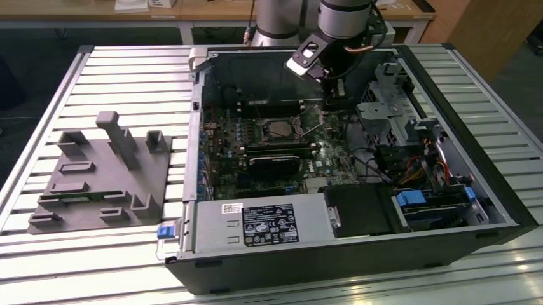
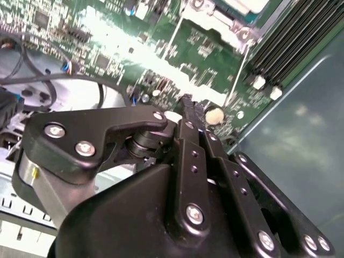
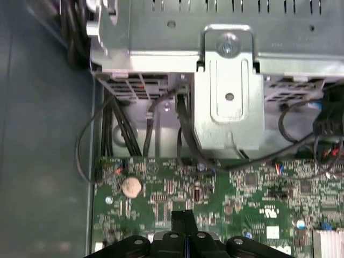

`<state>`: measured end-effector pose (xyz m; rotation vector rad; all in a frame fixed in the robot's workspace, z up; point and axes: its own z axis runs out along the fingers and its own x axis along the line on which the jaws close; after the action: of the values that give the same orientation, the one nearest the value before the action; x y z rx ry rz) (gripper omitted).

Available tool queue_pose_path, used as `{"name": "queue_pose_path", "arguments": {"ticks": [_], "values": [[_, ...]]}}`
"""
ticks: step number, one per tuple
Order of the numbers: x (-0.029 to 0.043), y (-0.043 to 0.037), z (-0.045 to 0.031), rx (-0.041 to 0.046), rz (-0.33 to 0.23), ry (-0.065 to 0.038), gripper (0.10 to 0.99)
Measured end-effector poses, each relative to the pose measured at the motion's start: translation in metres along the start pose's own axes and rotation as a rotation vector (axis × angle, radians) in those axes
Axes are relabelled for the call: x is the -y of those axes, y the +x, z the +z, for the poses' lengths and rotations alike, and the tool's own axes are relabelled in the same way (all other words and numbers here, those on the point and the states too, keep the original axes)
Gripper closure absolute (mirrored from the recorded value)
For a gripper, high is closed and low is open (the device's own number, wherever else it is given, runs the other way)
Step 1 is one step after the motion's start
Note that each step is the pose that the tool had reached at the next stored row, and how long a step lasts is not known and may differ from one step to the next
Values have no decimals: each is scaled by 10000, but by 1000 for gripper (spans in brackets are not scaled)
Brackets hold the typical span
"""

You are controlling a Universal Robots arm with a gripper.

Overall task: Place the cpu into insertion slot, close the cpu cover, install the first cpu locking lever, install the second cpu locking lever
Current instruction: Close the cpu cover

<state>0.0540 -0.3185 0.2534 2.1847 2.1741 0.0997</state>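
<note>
Starting at the exterior view's left, a ribbed, slatted metal tabletop point(image 1: 127, 70) carries a matte grey moulded fixture point(image 1: 102, 171) with blocky upright posts, well apart from the end effector point(image 1: 334, 100). Next comes the open black computer case point(image 1: 339, 267), lying on its side. Inside it is a green circuit board point(image 1: 225, 127) dense with small components.

The insertion slot point(image 1: 276, 129) lies on that board, near the end effector toward the exterior view's left. It is a small square with a pale grey centre inside a thin silvery rim. In the second wrist view, the cpu cover point(image 2: 207, 19) shows as a bright stamped metal frame around a pale flat surface; whether that surface is the cpu cannot be told. Long black memory sticks point(image 1: 276, 150) lie just beyond the slot, farther from the end effector.

The end effector, black with screwed linkage plates, hangs low over the board in both wrist views point(image 2: 185, 102) point(image 3: 183, 217). Its fingers are clenched together with nothing between them. A round silvery coin cell point(image 3: 131, 186) sits just beside the fingertips, and a thin metal rod point(image 2: 236, 80) slants nearby.

On the end effector's other side, toward the exterior view's right, stands a perforated grey sheet-metal drive cage point(image 1: 386, 111) with bundled cables point(image 1: 416, 168).
</note>
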Motion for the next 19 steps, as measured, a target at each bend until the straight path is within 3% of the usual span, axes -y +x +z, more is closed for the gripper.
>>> {"name": "queue_pose_path", "arguments": {"ticks": [4,15,19], "values": [[-55,2,10,1,-1,5,980],[-77,1,199,1,0,144,980],[-79,0,205,3,0,152,980]]}}
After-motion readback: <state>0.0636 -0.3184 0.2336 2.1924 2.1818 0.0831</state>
